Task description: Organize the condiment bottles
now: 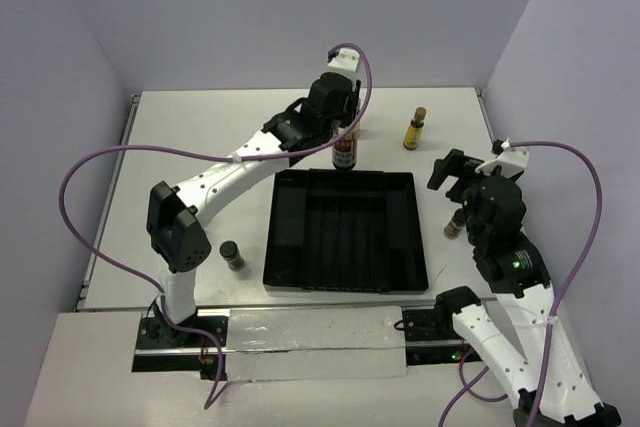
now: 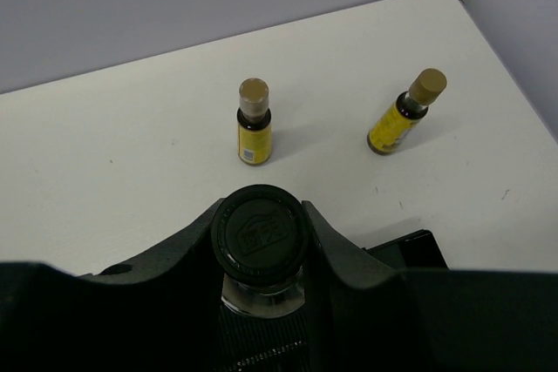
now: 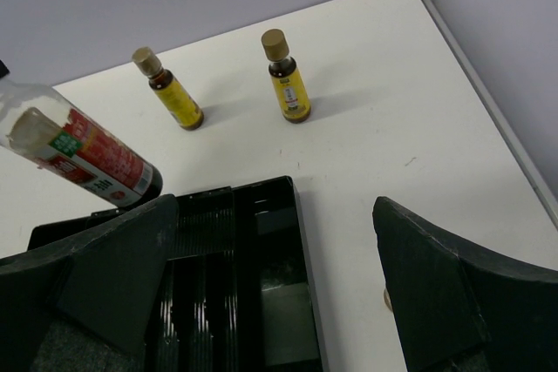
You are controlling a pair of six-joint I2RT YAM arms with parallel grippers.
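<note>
the left gripper (image 2: 261,224) has its jaws closed on the black-capped top of the tall clear bottle with a red-white label (image 1: 345,154), which is at the far edge of the black ridged plastic tray (image 1: 345,237). the right gripper (image 3: 275,206) has its jaws spread wide near the tray's far right corner, holding nothing. two slim yellow bottles (image 3: 170,91) (image 3: 288,80) stand beyond the tray.

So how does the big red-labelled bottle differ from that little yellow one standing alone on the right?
The red-labelled bottle is taller and wider than the yellow bottle. Its cap is black; the yellow bottle's is tan. The left pincer grips its neck, while the yellow bottle stands free on the table. Both sit beyond the black tray's far edge.
</note>
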